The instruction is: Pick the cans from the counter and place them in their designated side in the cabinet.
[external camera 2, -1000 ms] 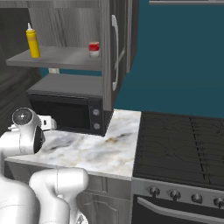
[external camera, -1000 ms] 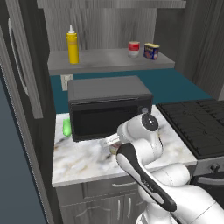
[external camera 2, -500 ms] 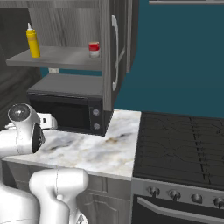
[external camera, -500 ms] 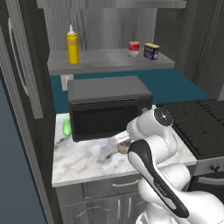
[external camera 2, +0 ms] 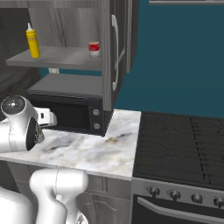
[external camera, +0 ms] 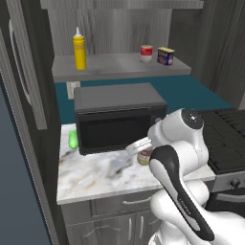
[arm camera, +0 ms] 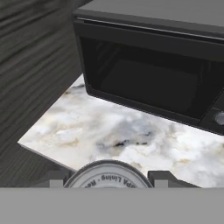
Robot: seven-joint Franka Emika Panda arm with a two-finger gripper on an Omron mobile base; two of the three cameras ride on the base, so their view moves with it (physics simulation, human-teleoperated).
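Left base view: gripper low over counter, just in front of microwave. Brownish can sits at its tip, upright, largely hidden by the wrist, prob. kept vertical for transfer to cabinet. Red-and-white can already on shelf beside blue-yellow tin; yellow bottle well apart at the other end. Vs 0.5 s ago: wrist has swung further right, base static.

Right base view: arm at left edge, hand by microwave; red-and-white can on shelf.

Hand view: can's silver top centred between both fingertips, counter below. Looks clamped on can w/ pads on either side; contact itself is hidden, so a judgement
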